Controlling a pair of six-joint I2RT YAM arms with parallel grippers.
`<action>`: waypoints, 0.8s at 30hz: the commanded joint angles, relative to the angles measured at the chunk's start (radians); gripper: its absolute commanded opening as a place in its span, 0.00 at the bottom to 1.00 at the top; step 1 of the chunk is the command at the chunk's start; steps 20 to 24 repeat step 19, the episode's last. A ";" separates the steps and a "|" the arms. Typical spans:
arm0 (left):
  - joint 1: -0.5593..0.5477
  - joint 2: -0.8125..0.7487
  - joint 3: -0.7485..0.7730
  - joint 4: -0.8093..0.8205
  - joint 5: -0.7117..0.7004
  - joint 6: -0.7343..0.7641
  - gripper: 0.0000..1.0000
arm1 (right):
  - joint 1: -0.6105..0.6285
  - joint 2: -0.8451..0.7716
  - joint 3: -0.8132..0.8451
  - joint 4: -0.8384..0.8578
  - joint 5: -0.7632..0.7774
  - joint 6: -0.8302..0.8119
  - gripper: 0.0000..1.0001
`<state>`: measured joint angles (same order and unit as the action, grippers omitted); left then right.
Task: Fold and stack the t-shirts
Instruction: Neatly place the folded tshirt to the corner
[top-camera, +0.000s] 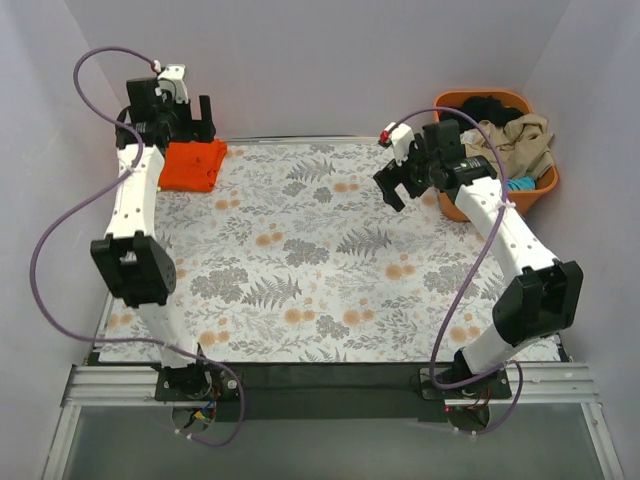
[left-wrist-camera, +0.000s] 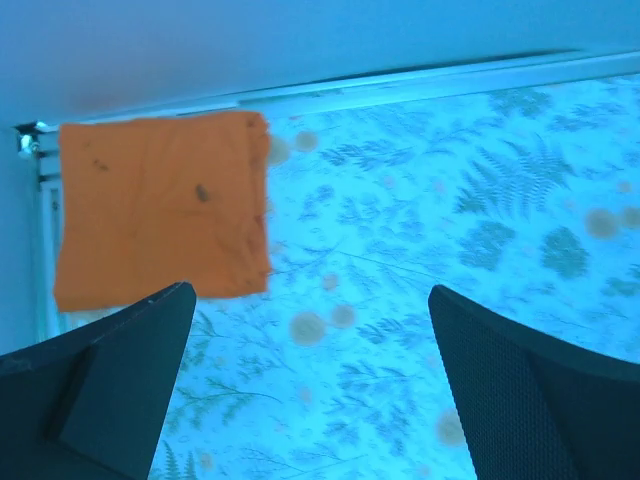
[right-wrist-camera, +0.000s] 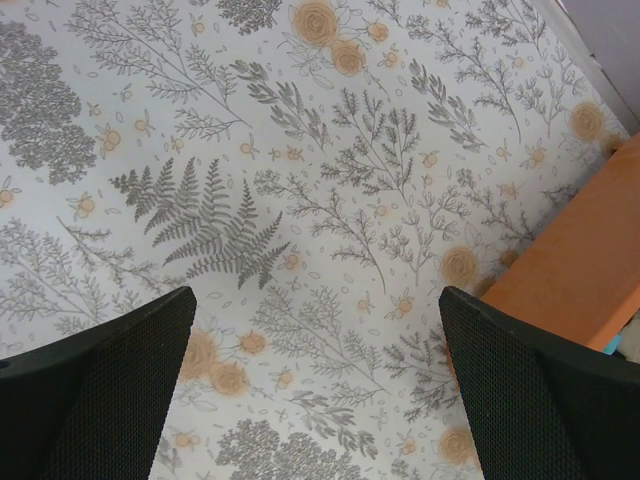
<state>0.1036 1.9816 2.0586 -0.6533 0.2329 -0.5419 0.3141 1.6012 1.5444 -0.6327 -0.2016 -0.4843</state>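
Observation:
A folded bright orange t-shirt (top-camera: 192, 165) lies at the far left corner of the table; it also shows in the left wrist view (left-wrist-camera: 160, 220). My left gripper (top-camera: 190, 122) hangs open and empty just above and beside it (left-wrist-camera: 310, 390). A beige t-shirt (top-camera: 520, 142), a black one (top-camera: 490, 106) and a bit of turquoise cloth (top-camera: 520, 184) are heaped in the orange basket (top-camera: 545, 190) at the far right. My right gripper (top-camera: 408, 178) is open and empty above the table, left of the basket (right-wrist-camera: 315, 390).
The table carries a floral patterned cloth (top-camera: 330, 260). Walls close in on the left, back and right. The basket's orange wall (right-wrist-camera: 570, 260) shows at the right edge of the right wrist view. A dark strip (top-camera: 330, 375) runs along the near edge by the arm bases.

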 joint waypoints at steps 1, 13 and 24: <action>-0.086 -0.180 -0.217 -0.131 0.065 -0.064 0.98 | -0.004 -0.093 -0.053 -0.013 -0.030 0.073 0.98; -0.219 -0.579 -0.920 0.050 0.088 -0.153 0.98 | -0.004 -0.305 -0.434 0.025 -0.091 0.200 0.98; -0.223 -0.649 -0.976 0.072 0.108 -0.162 0.98 | -0.004 -0.389 -0.503 0.044 -0.053 0.197 0.98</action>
